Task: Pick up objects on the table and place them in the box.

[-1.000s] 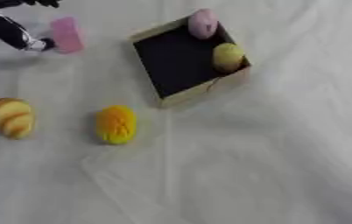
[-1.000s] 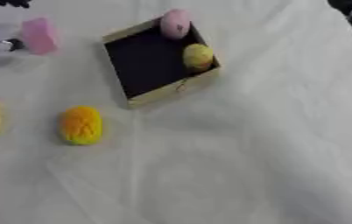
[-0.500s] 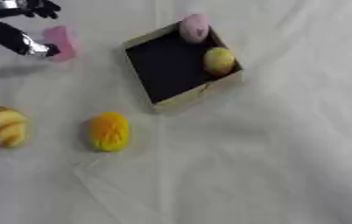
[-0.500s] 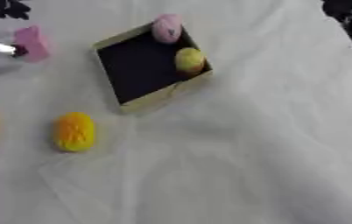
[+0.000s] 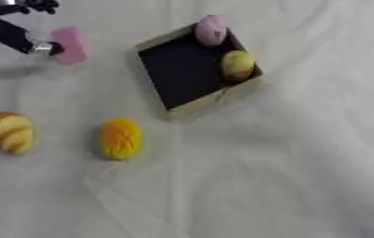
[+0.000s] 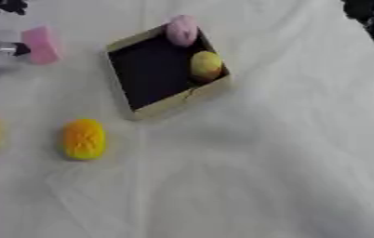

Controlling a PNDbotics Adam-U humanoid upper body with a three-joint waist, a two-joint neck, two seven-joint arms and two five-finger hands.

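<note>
Nothing on the cloth had moved since a second earlier; only the view drifted. Pink block (image 5: 70, 44) lay at 10 o'clock on the worktop (image 5: 288, 176), left hand (image 5: 15, 35) touching its near side; whether fingers were closed, cannot tell. Box (image 5: 215, 100) at 12 o'clock held a pink piece (image 5: 211, 29) and a yellow piece (image 5: 237, 65). Orange fruit (image 5: 121, 138) and striped bun (image 5: 9, 132) lay at 9 o'clock. Judged step: taking the block; next, a lift toward the box. Right arm showed only as a dark edge, hand hidden.
</note>
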